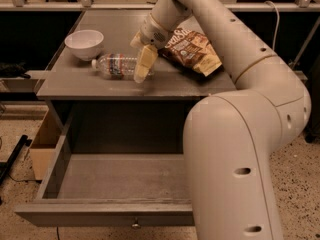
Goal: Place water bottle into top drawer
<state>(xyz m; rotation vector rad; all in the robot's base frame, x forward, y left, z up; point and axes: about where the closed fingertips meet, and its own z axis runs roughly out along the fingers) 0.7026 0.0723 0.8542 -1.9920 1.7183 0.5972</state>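
Up on the grey table, the gripper hangs from the wrist of the big cream arm and comes down over the water bottle. Its fingers stand apart. The near finger is a pale yellow blade that crosses in front of the bottle's right part, with its tip low by the tabletop. The other finger shows only as a short stub up and behind, on the bottle's far side. The bottle seems to lie between the two, but whether either pad presses on it cannot be told.

The bottle lies on its side along the table, its white cap pointing left and its label band showing around the middle. Just behind the cap end stands a white bowl, near the bottle, though contact cannot be made out. A brown chip bag lies to the right of the gripper, partly under the forearm.

Below the table, the top drawer is pulled well out, and its grey floor is bare where it shows. A small metal knob sits on the front panel. The arm's thick lower segment covers the drawer's right part and the right end of its front panel.

On the floor at left, a light brown box sits partly behind the drawer's side wall. The bottle's base end is hidden behind the near finger, and the gripper's wrist blocks the table just behind it
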